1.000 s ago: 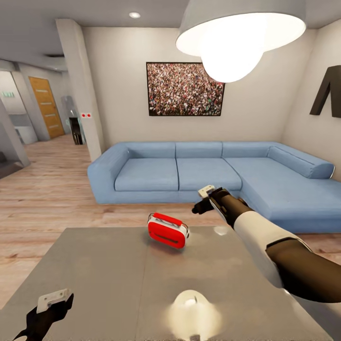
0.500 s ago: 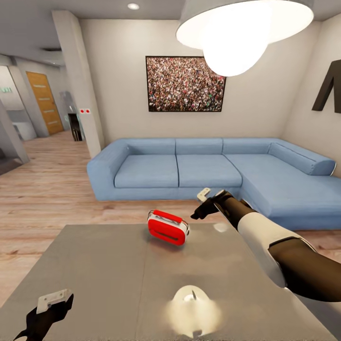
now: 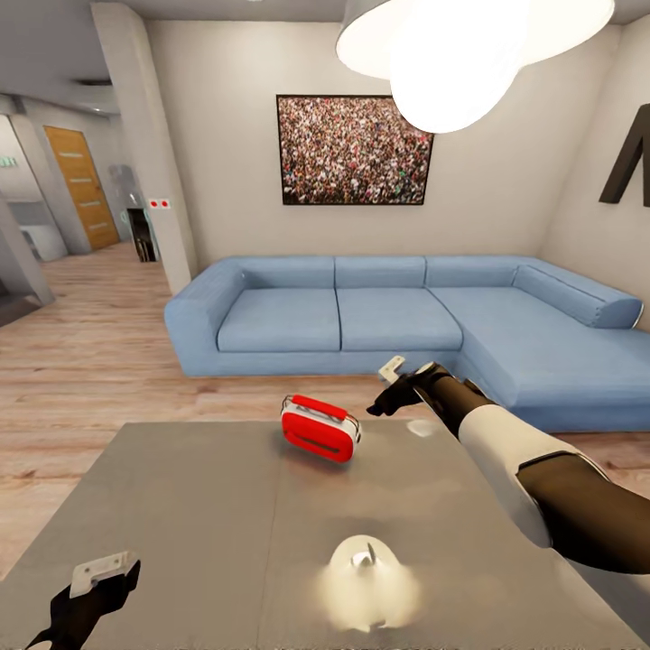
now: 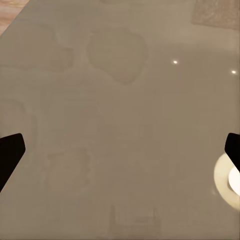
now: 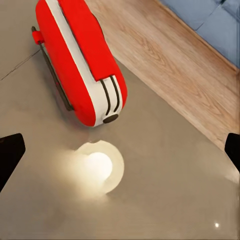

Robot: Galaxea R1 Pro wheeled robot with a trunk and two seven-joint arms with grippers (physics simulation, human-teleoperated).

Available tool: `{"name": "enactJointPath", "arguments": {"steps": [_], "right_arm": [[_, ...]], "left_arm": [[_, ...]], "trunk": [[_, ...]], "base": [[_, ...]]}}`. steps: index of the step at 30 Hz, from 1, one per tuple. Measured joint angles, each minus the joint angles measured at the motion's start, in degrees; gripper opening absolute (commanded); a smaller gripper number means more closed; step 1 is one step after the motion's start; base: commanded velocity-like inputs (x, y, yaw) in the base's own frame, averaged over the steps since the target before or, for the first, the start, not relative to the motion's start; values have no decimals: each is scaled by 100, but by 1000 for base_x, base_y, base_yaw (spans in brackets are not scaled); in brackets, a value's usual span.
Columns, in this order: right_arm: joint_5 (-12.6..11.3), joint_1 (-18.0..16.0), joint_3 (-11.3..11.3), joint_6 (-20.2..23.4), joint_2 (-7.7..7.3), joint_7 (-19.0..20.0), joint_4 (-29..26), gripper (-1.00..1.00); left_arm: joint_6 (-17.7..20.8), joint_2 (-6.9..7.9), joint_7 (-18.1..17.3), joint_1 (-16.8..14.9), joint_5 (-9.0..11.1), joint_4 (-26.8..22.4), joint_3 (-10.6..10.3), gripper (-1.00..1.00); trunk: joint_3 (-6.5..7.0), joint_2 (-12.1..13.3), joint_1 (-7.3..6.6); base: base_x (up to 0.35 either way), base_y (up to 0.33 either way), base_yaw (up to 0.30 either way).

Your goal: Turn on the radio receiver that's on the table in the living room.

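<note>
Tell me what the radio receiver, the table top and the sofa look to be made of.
Radio receiver: likely moulded plastic, glossy red shell with white trim, smooth rounded edges. Table top: grey and glossy, mirroring the lamp; polished stone, glass or lacquer, cannot tell which. Sofa: blue matte upholstery with seamed cushions, probably fabric.

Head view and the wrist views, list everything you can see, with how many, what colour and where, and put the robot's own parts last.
radio receiver: one, red with white trim, on the table's far part
table: one, glossy grey, in front of the robot
sofa: one, blue, L-shaped, beyond the table along the wall
framed picture: one, crowd scene, on the wall above the sofa
ceiling lamp: one, white, glowing, overhead
door: one, orange wood, in the hallway
floor: light wood planks
left hand: one, black, open, low over the table's near edge
right hand: one, black, open, just to the radio receiver's right
</note>
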Motion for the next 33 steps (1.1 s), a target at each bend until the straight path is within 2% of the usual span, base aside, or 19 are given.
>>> {"name": "enactJointPath", "arguments": {"steps": [14, 17, 20, 21, 26, 33], "right_arm": [[5, 1, 1, -311, -49, 61, 37, 100], [43, 1, 5, -728, -172, 519, 147, 100], [58, 0, -1, -951, -384, 1072, 166, 100], [64, 0, -7, -1003, -496, 1305, 159, 100], [63, 0, -19, -1048, -611, 1511, 143, 100], [61, 0, -25, -1063, -639, 1538, 139, 100]], "left_arm": [[-8, 0, 0, 0, 0, 96, 0, 100], [-12, 3, 0, 0, 0, 114, 0, 100], [-12, 2, 0, 0, 0, 120, 0, 100], [-13, 1, 0, 0, 0, 121, 0, 100], [-13, 0, 0, 0, 0, 123, 0, 100], [-13, 0, 0, 1, 0, 123, 0, 100]], "trunk": [[-128, 0, 0], [-155, 0, 0], [-183, 0, 0], [-192, 0, 0], [-238, 0, 0], [-297, 0, 0]], "base": [[0, 0, 0], [0, 0, 0], [0, 0, 0], [0, 0, 0], [0, 0, 0], [0, 0, 0]]}}
